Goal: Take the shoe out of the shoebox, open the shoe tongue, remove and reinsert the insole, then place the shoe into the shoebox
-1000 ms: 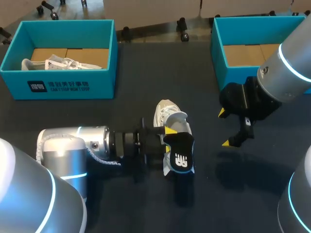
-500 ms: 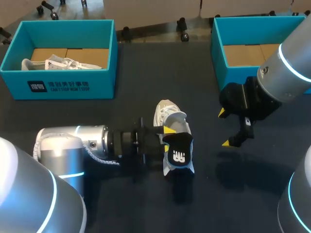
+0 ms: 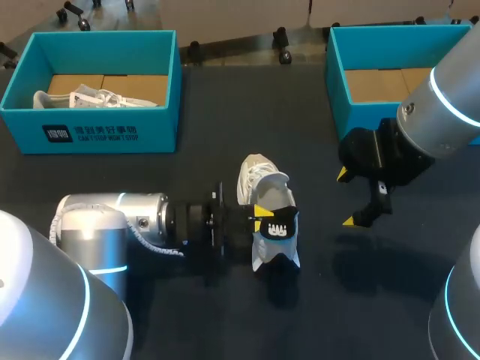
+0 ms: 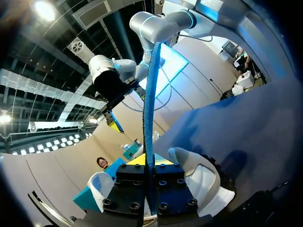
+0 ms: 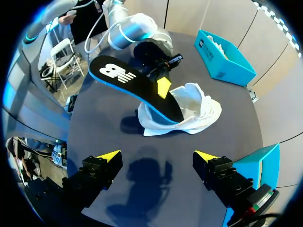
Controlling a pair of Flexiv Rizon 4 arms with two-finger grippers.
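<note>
The white shoe [image 3: 255, 169] sits on the dark table [image 3: 225, 105], out in the middle between the left box [image 3: 97, 133] and the right box [image 3: 339, 75]. The left gripper [image 3: 262, 216] is clamped from the side on the black insole [image 3: 279, 229], which has one end down in the shoe and its logo end tilted up clear of it. The right gripper [image 3: 346, 197] hangs to the shoe's right, near the right box, jaws wide apart and holding nothing, and a second shoe [image 3: 90, 97] lies in the left box.
</note>
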